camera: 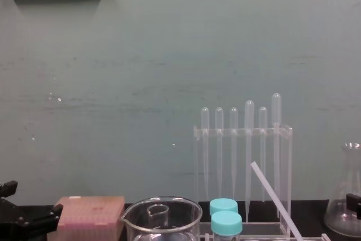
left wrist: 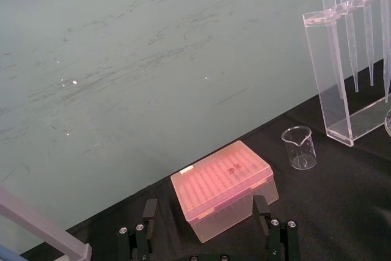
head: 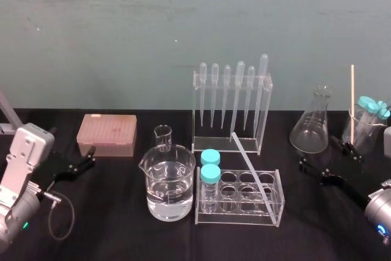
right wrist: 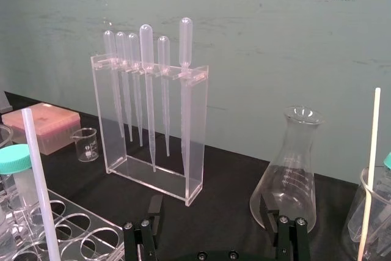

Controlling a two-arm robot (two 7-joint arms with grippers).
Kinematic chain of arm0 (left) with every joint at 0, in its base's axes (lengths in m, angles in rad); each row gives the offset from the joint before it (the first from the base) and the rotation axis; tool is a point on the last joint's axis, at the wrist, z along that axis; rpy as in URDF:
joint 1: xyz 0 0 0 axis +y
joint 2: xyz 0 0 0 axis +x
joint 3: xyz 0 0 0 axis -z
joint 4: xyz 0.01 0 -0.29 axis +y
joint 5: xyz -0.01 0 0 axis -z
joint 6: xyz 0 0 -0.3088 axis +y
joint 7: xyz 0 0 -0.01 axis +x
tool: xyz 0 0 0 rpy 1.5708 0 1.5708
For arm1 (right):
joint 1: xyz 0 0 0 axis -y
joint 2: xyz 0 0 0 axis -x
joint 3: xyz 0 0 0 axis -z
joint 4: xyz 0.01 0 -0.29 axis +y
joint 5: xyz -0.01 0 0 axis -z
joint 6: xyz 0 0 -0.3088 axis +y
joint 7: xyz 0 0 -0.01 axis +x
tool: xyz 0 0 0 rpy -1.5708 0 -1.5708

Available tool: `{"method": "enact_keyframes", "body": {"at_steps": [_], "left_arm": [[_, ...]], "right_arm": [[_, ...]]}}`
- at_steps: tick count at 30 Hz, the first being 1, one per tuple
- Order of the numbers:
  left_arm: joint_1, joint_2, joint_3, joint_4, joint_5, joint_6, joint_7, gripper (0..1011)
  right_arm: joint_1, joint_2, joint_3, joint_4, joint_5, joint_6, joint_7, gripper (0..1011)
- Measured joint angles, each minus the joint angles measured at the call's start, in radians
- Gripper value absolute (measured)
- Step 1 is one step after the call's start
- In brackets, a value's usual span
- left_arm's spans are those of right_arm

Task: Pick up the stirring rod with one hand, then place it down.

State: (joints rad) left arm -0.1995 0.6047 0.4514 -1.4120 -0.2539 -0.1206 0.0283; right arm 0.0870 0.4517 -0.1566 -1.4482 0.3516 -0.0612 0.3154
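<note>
The left gripper (head: 90,156) hangs low at the left side of the black table (head: 122,224). Its fingers (left wrist: 146,221) are spread apart with nothing between them. The pink tip box (head: 107,134) sits just beyond them. The right gripper (head: 319,152) hangs at the right side, and its fingers (right wrist: 153,212) are likewise parted and empty. The conical flask (head: 313,128) stands just past them.

The stirring rod (head: 249,163) lies in neither grip. It stands between the two grippers, well apart from both and nearer the right one. It leans at a slant, its lower end down in a well at the right of the clear tube rack (head: 278,203). Its upper end tilts back towards the foot of the pipette rack (head: 198,111). Whether it touches that rack cannot be told.

Two tubes with teal caps (head: 210,157) stand upright in the tube rack's left wells; its other wells are open. Just left of it, the large beaker (head: 168,181) holds clear liquid in its lower part. The small beaker (head: 163,137) behind that looks empty. Six bulb-topped pipettes (head: 239,90) hang tips down in the pipette rack. The conical flask looks empty. At the far right another beaker (head: 360,132) holds more teal-capped tubes (head: 368,105) and a pale thin stick (head: 352,96) standing nearly upright.
</note>
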Motion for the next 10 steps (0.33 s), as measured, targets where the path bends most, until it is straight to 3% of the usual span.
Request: {"method": "enact_keyframes", "body": {"at_steps": [10], "left_arm": [[0.0, 0.0, 0.0, 0.0, 0.0, 0.0, 0.0, 1000]], "right_arm": [[0.0, 0.0, 0.0, 0.0, 0.001, -0.002, 0.0, 1003]]}}
